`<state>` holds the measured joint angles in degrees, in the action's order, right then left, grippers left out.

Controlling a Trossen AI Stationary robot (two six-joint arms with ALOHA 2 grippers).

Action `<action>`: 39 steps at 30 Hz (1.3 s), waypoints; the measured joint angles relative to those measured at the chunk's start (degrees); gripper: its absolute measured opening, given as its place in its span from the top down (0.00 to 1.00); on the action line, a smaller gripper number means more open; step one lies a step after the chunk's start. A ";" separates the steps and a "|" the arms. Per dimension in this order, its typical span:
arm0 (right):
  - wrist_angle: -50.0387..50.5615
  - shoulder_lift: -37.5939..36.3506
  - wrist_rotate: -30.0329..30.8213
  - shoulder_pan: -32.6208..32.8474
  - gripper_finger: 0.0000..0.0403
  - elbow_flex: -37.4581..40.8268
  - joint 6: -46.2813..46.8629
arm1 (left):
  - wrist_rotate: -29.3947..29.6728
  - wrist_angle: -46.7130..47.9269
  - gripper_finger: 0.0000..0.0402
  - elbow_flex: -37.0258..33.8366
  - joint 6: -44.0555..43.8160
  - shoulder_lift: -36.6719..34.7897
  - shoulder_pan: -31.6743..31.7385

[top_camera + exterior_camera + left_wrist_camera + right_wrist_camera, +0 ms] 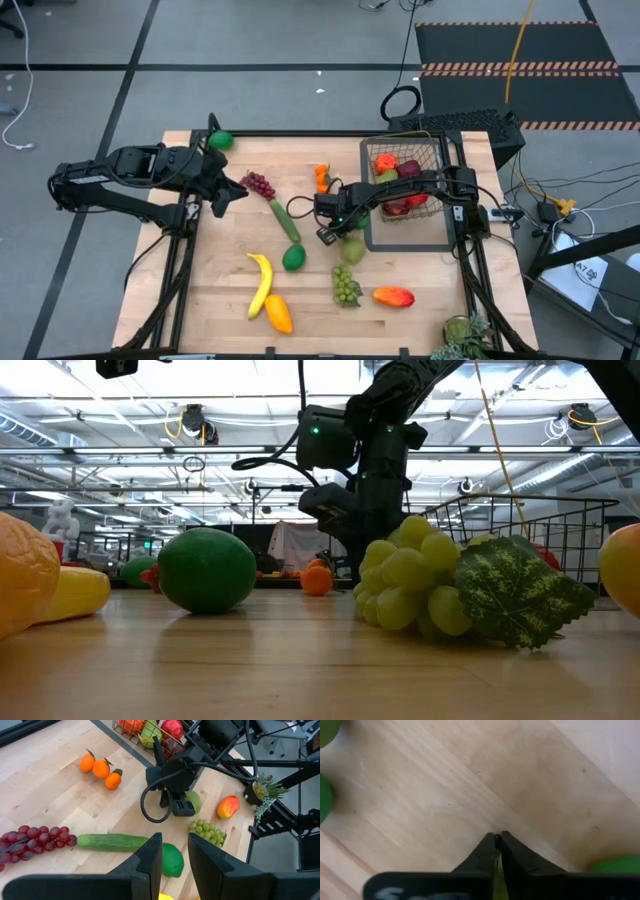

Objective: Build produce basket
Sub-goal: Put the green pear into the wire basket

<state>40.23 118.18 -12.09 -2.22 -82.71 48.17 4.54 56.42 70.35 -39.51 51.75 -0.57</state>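
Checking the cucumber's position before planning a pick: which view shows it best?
The left wrist view: the cucumber lies mostly unobstructed beside the purple grapes. The high view shows it whole but small. The low and right wrist views don't show it.

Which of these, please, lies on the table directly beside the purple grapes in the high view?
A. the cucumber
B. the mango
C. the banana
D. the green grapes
A: the cucumber starts right by the purple grapes, while the other three lie nearer the table's front edge.
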 joint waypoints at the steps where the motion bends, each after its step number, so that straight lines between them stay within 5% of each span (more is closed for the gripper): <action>1: 0.03 0.02 -0.14 0.01 0.98 0.01 0.27 | 0.00 0.00 0.77 0.00 0.00 0.00 0.01; 19: -8.08 -7.52 -0.42 0.09 0.99 0.34 2.23 | 0.44 0.48 0.77 0.00 0.82 0.00 0.01; 39: -9.19 -26.36 0.06 -7.05 0.99 0.14 -3.74 | 2.16 0.32 0.77 0.00 -1.62 4.54 0.17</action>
<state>31.04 91.81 -12.04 -9.27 -82.56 44.43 6.69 56.75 70.35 -41.13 56.28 -0.40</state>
